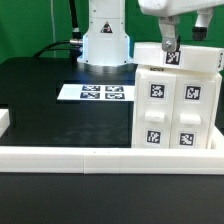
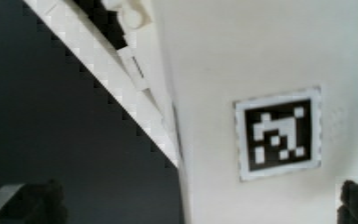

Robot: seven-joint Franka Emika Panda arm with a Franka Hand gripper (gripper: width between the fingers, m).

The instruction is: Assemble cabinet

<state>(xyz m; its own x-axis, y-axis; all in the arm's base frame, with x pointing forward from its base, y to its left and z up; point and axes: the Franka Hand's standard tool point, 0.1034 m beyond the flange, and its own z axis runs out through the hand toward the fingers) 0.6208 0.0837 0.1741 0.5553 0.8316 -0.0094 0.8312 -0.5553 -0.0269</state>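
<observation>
— Nearest us runs the long low white rail [image 1: 100, 153], crossing the front of the black table [image 1: 40, 95]; right behind it, at the exterior view's right, stands the cabinet [image 1: 180, 100], upright, its front panels carrying square black-and-white tags.

— How far along do we judge it?

— Well on, we'd say — the box stands with two tagged panels showing on its face and a tagged piece on top. We spot no loose parts on the table, only the marker board [image 1: 97, 93] near the arm's base. Whether the cabinet holds anything inside, we cannot tell.

— And the gripper [image 1: 170, 47]?

— It hangs just above the cabinet's top, jaws spread wide; in the wrist view both fingertips [image 2: 30, 200] stand apart either side of a tagged white face, gripping nothing.
</observation>
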